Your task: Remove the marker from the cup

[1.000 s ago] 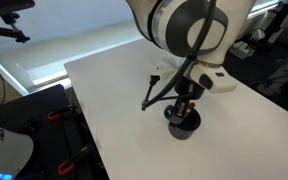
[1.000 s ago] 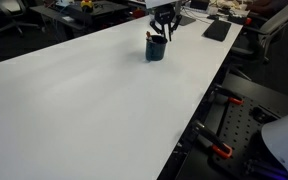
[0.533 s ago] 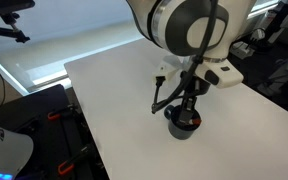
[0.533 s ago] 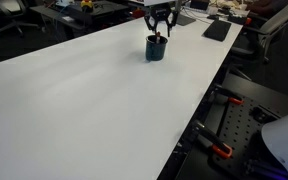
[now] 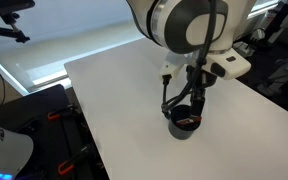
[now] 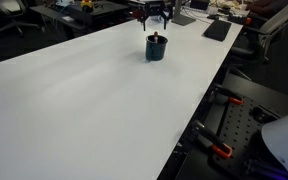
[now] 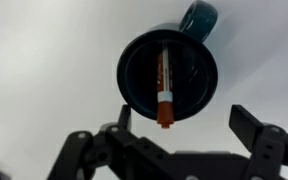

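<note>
A dark blue cup [image 7: 144,62] with a stubby handle [image 7: 198,16] stands on the white table. The marker [image 7: 164,80] leans inside it, its red-orange tip [image 7: 165,112] poking over the rim toward my wrist. My gripper [image 7: 189,125] hangs open just above the cup, with one finger [image 7: 124,120] beside the rim and the other finger [image 7: 254,122] well apart from it. Nothing is between the jaws. Both exterior views show the cup [image 5: 183,124] [image 6: 156,49] directly under the open gripper [image 5: 184,104] [image 6: 156,20].
The white table [image 6: 94,100] stretches wide around the cup; its edge [image 5: 94,150] runs near black equipment with orange clamps [image 6: 220,150]. A dark flat object [image 6: 217,30] lies at the table's far end, among office clutter.
The jaws have gone from partly open at the cup's rim to fully open, and the gripper has lifted a little. The marker stays in the cup.
</note>
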Robot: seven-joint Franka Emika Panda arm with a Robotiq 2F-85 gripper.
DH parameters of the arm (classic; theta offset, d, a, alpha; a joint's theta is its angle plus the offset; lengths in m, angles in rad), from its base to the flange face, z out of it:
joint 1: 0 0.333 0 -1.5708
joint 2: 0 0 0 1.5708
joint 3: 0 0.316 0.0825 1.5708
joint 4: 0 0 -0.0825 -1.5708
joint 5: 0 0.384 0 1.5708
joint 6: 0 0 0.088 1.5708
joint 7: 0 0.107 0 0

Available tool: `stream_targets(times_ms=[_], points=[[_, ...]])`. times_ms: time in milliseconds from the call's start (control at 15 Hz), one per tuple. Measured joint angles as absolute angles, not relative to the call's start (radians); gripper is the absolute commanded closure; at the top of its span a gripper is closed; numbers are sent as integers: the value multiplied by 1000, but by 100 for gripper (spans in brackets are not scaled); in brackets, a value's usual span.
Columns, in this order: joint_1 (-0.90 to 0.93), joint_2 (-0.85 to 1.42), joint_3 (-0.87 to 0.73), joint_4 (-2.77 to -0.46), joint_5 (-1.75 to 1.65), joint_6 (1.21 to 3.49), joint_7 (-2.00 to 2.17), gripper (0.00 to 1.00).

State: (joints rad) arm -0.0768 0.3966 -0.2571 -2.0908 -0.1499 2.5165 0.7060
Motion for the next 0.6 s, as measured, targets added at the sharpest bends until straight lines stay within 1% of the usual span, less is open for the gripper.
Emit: stream_targets(times_ms=[600], points=[[-81,424,-290,-2073,-150,2545,706,0]])
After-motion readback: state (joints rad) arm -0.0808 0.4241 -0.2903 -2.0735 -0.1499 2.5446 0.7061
